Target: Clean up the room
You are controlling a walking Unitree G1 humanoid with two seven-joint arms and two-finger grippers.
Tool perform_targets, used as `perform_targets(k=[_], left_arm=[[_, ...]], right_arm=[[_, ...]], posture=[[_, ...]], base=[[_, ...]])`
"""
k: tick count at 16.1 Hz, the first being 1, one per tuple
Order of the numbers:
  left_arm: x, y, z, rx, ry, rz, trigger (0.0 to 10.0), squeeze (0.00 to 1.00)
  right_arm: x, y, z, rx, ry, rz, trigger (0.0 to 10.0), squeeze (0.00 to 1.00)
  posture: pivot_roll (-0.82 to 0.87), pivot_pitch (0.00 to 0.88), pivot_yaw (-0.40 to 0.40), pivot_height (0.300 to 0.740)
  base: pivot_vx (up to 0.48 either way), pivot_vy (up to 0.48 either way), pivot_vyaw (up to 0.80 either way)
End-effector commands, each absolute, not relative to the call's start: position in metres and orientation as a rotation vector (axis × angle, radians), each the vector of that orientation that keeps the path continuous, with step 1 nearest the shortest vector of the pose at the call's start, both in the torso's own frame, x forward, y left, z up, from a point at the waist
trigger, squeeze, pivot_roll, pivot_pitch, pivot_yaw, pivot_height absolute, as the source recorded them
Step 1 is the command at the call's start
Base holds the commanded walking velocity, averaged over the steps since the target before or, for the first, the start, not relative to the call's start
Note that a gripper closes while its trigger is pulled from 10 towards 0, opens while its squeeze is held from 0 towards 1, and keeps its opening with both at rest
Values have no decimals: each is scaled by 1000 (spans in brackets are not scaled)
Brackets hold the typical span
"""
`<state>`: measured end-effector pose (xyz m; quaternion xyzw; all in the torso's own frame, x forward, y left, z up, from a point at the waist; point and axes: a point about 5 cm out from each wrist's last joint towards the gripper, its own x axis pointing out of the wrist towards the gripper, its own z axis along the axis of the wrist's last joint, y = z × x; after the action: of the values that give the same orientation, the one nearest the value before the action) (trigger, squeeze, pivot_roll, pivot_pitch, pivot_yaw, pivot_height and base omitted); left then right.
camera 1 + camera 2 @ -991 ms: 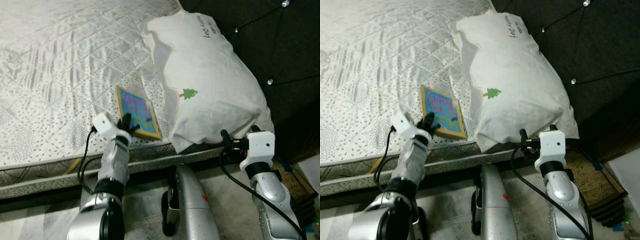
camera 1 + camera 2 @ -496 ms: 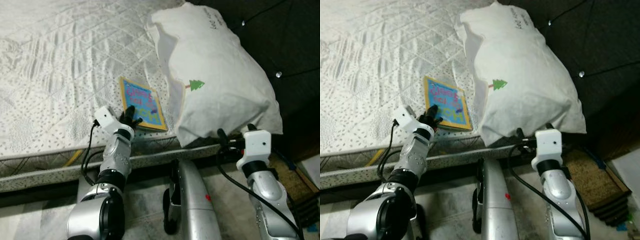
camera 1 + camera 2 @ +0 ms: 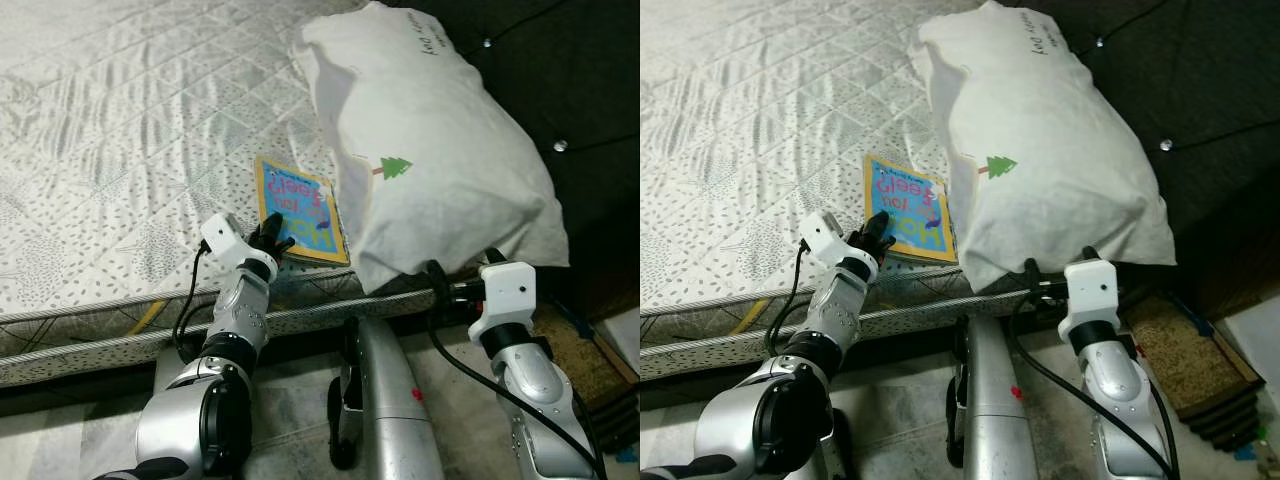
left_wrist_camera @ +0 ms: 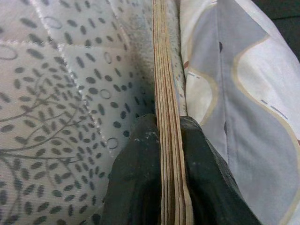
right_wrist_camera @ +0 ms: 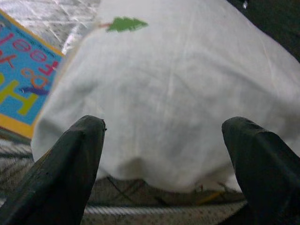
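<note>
A blue picture book with a yellow border (image 3: 301, 212) lies near the front edge of the white quilted mattress (image 3: 120, 150), beside a big white pillow with a small green tree on it (image 3: 430, 150). My left gripper (image 3: 272, 238) is shut on the book's near corner; in the left wrist view its fingers (image 4: 136, 187) clamp the stacked page edges (image 4: 165, 117) from both sides. My right gripper (image 5: 164, 164) stands open just in front of the pillow's (image 5: 178, 93) lower end, at the mattress edge, with nothing between its fingers.
A dark tufted headboard (image 3: 560, 60) with shiny buttons rises behind the pillow. The mattress side (image 3: 100, 345) runs across in front of me. A brown mat (image 3: 590, 350) lies on the floor at the right. My silver leg (image 3: 385, 400) stands between the arms.
The book has shifted toward the pillow and turned a little, with my left gripper staying on its corner. The camera has also moved slightly. The right gripper stays by the pillow.
</note>
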<state>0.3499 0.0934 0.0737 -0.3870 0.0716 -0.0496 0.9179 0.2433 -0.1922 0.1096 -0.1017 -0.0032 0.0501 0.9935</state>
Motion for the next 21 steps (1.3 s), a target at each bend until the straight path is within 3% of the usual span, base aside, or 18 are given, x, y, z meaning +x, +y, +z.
perform_targets(k=[1, 3, 4, 5, 16, 21], left_arm=[[348, 82, 70, -809, 190, -115, 10000, 0], [346, 81, 65, -777, 238, -109, 10000, 0], [346, 81, 63, -773, 252, -105, 10000, 596], [346, 82, 64, -777, 251, -106, 10000, 1000], [355, 105, 76, -641, 172, -71, 10000, 1000], [354, 104, 80, -587, 148, -92, 10000, 1000]], right_arm=[[242, -195, 112, -207, -15, 101, 10000, 0], [242, -195, 112, -208, -15, 103, 10000, 0], [242, -194, 112, -208, -15, 104, 10000, 0], [243, -194, 112, -208, -15, 105, 10000, 0], [249, -187, 110, -201, -21, 119, 10000, 0], [254, -183, 108, -188, -25, 117, 10000, 0]], posture=[[-196, 175, -104, 501], [-196, 175, -104, 501], [-195, 175, -104, 501], [-193, 176, -104, 501], [-156, 170, -99, 501], [-126, 168, -80, 501]], base=[[0, 0, 0], [0, 0, 0], [0, 0, 0], [0, 0, 0], [0, 0, 0], [0, 0, 0]])
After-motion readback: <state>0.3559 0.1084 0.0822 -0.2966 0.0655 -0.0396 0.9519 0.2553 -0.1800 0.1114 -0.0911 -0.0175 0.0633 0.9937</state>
